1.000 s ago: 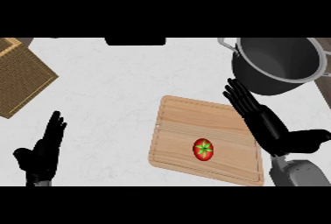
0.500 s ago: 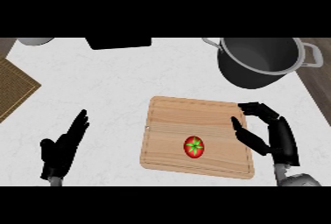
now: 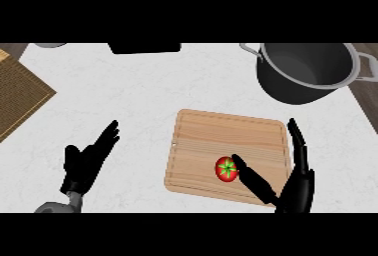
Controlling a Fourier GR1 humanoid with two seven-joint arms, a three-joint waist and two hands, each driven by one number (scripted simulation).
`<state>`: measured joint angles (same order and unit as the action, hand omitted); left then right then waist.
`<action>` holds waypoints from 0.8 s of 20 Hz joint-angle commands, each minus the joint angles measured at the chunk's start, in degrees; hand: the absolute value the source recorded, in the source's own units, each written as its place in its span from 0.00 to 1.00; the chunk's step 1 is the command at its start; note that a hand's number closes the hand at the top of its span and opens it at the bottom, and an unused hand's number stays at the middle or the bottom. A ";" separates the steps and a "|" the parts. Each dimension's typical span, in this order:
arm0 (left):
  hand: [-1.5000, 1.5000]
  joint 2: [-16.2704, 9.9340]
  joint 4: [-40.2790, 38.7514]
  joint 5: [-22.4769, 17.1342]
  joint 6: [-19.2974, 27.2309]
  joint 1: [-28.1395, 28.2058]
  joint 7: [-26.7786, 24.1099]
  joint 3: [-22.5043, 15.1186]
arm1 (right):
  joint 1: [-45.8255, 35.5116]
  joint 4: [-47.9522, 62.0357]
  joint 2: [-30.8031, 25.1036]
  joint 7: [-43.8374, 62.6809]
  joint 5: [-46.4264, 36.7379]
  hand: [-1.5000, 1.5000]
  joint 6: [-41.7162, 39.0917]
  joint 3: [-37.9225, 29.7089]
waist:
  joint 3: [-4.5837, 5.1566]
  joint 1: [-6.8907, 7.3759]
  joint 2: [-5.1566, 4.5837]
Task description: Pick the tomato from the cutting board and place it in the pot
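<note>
The tomato lies on the wooden cutting board, well apart from the dark pot. The right hand spreads straight fingers over the board, thumb tip beside the tomato. The left hand is held open above the counter.

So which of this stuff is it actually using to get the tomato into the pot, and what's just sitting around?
In use:
tomato
cutting board under it
pot, far right
right hand, open beside the tomato

Just lying about:
woven basket at the left edge
dark object at the top
left hand, held open
</note>
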<state>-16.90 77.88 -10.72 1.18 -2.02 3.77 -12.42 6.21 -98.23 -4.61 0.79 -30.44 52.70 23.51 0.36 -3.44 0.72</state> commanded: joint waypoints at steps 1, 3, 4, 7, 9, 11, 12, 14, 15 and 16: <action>0.50 0.90 0.55 0.71 -0.19 -0.94 1.16 -1.39 | 6.87 -2.44 4.38 12.39 -12.35 0.00 0.36 4.35 | 0.07 1.49 -0.38; 0.50 0.35 -0.19 0.16 -0.99 -0.93 0.68 -0.63 | 10.59 -5.19 4.47 18.52 -15.16 0.00 -2.60 5.26 | 0.10 1.40 -0.42; 0.50 -0.53 -0.06 -0.14 -1.84 -1.84 1.12 -0.21 | 8.99 -6.37 4.50 22.72 -16.04 0.00 -5.60 4.95 | 0.15 1.76 -0.56; 0.50 1.68 1.48 0.82 -1.04 -1.98 2.15 -2.19 | 5.58 -9.46 4.56 36.57 -21.70 0.00 -6.92 6.79 | -0.12 3.14 -0.70; 0.50 1.02 -0.57 1.32 -1.35 -3.76 2.59 -1.50 | 2.61 -12.16 4.58 45.06 -24.33 0.00 -9.12 9.47 | -0.11 3.10 -0.79; 0.50 0.85 1.65 -0.12 -2.83 -3.22 4.11 -1.30 | 0.79 -10.94 4.59 52.10 -25.49 0.00 -8.31 10.49 | -0.24 3.56 -0.71; 0.50 1.13 -0.50 -0.01 -2.70 -3.39 2.77 -0.57 | 0.26 -10.81 4.59 52.93 -22.12 0.00 -12.86 7.40 | -0.26 3.48 -0.81; 0.50 3.41 -2.63 1.44 -0.88 -6.33 3.33 -1.31 | -3.76 -12.24 4.60 56.99 -19.30 0.00 -20.87 6.55 | -0.26 3.33 -0.94; 0.50 1.83 1.92 1.18 -1.33 -3.61 4.46 -1.48 | -3.89 -8.67 4.60 58.43 -19.88 0.00 -19.60 8.86 | -0.32 4.06 -0.77; 0.50 1.81 1.49 1.29 -1.86 -3.36 3.89 -1.71 | -4.60 -6.02 4.60 57.18 -16.26 0.00 -21.65 7.42 | -0.35 4.22 -0.87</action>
<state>-15.19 78.23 -9.74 -0.36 -5.41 6.86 -13.77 5.20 -107.83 -0.13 51.30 -50.20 36.50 31.10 0.13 0.08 -0.05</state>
